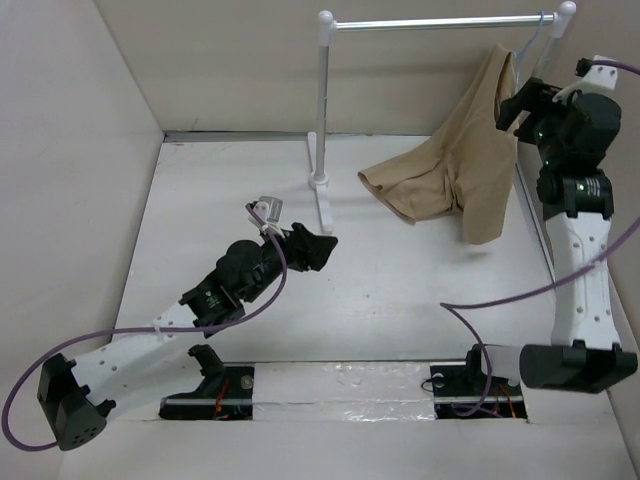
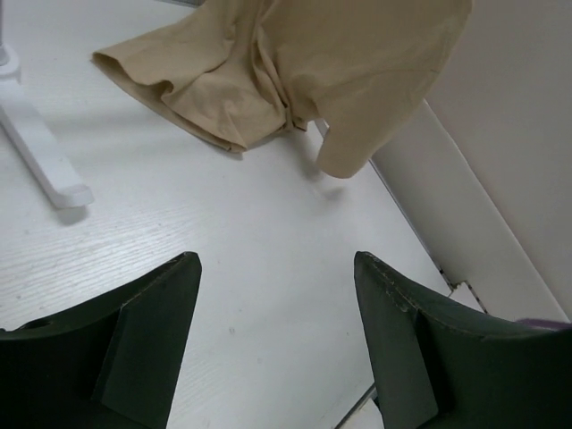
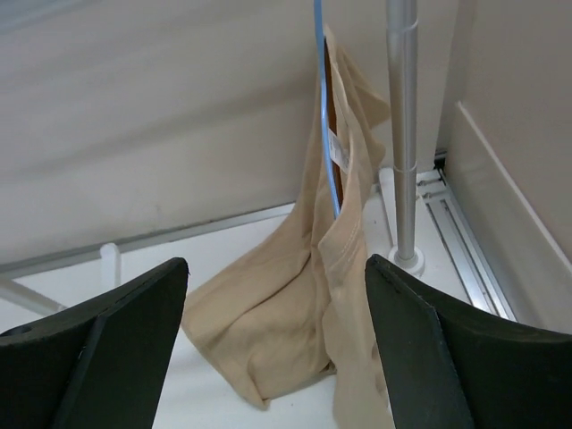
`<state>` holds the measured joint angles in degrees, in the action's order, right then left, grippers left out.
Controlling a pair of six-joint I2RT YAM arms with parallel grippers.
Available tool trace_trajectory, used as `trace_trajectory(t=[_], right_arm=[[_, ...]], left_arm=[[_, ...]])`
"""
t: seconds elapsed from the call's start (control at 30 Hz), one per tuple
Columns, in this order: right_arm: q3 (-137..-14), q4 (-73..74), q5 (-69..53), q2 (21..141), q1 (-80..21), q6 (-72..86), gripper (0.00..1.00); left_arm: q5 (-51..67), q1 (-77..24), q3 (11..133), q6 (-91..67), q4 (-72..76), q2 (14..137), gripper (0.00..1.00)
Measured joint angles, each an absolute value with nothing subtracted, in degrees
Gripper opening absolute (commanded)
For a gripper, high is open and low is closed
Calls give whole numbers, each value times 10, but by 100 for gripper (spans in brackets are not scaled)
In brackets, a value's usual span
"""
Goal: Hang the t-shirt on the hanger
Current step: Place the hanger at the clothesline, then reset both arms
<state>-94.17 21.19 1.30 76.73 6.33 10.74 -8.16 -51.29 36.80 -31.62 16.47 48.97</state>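
Observation:
The tan t-shirt point(image 1: 470, 170) hangs from the pale-blue hanger point(image 1: 531, 45) at the right end of the rack rail, its lower part bunched on the table. The right wrist view shows the hanger wire point(image 3: 327, 134) running down inside the shirt point(image 3: 295, 313). My right gripper point(image 1: 510, 110) is open and empty, raised beside the shirt's upper part, apart from it point(image 3: 277, 268). My left gripper point(image 1: 322, 246) is open and empty raised over the table's middle point(image 2: 277, 259), facing the shirt point(image 2: 268, 71).
A tall white rack with a silver rail point(image 1: 440, 22) stands at the back; its left post and foot point(image 1: 322, 190) reach onto the table, and its right post point(image 3: 402, 134) stands close behind the shirt. Walls enclose the table left, back and right.

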Motion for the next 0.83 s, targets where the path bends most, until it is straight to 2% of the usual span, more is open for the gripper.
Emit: trace_trajectory(t=[0.07,0.13,0.17,0.2,0.57,0.77,0.83], right_arm=[[-917,209,15,717,63,110,83],[-883,200,15,660,62,115,77],[-865,199,10,630,59,118,81],[-846,193,5,603,55,122,100],[-572,163,-176,276,-24,171,100],[-599,176,-153,146,-35,171,100],[-618,174,-146,136,-36,169,100]], left_arm=[[-96,-513,378,-317,142,481,69],[-109,-513,392,-318,123,474,70],[-116,-513,400,-318,115,469,70],[-123,-513,408,-318,107,464,71],[-241,-513,494,-295,-2,332,72],[-291,-513,494,-290,-33,257,70],[-292,-513,493,-286,-40,255,75]])
